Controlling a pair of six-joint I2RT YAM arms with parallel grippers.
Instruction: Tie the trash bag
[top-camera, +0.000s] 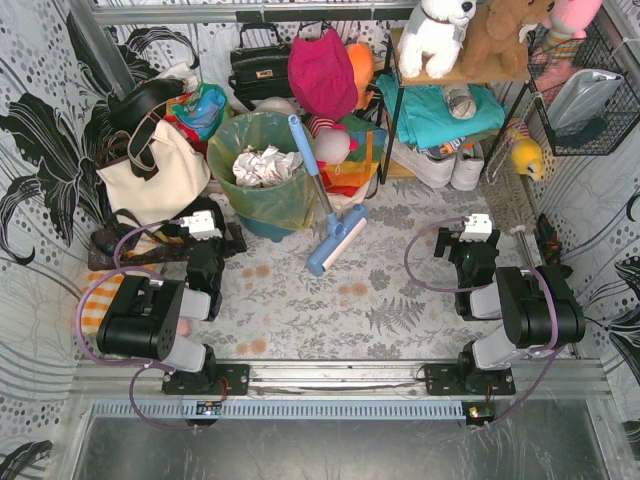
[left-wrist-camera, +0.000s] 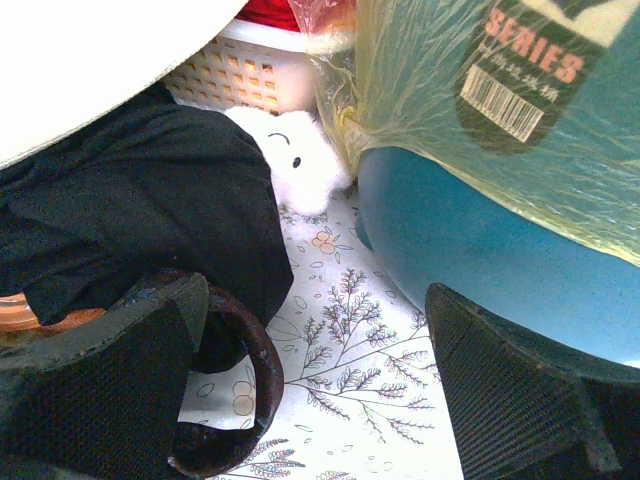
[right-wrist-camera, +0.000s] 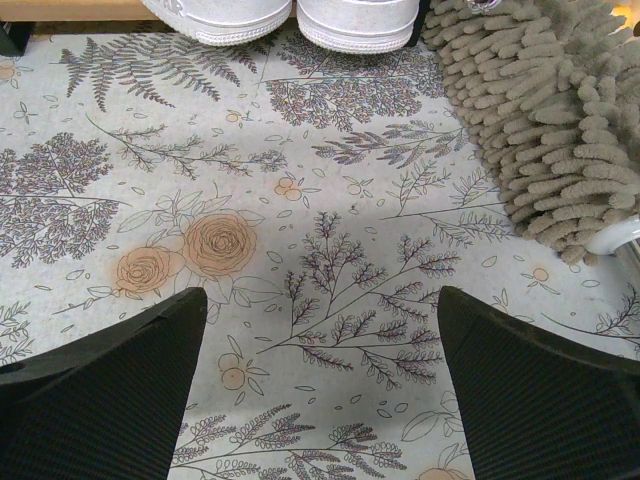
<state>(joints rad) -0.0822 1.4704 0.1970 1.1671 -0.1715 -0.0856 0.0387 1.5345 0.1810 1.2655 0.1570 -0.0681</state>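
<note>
The trash bag (top-camera: 250, 195) is thin yellow-green plastic lining a round teal bin (top-camera: 265, 230) at the back left centre, its mouth open, with crumpled white paper (top-camera: 262, 165) inside. In the left wrist view the bag (left-wrist-camera: 440, 90) hangs over the bin wall (left-wrist-camera: 480, 250) at upper right. My left gripper (top-camera: 222, 238) is low above the floor just left of the bin, open and empty (left-wrist-camera: 315, 335). My right gripper (top-camera: 465, 238) is far right of the bin, open and empty over the floral mat (right-wrist-camera: 320, 320).
A cream tote (top-camera: 155, 170) and dark bags (left-wrist-camera: 120, 210) lie left of the bin; a brown ring handle (left-wrist-camera: 250, 370) is beside my left finger. A blue floor wiper (top-camera: 325, 205) leans on the bin. White sneakers (right-wrist-camera: 290, 15) and a chenille mop head (right-wrist-camera: 560, 110) are ahead of the right gripper.
</note>
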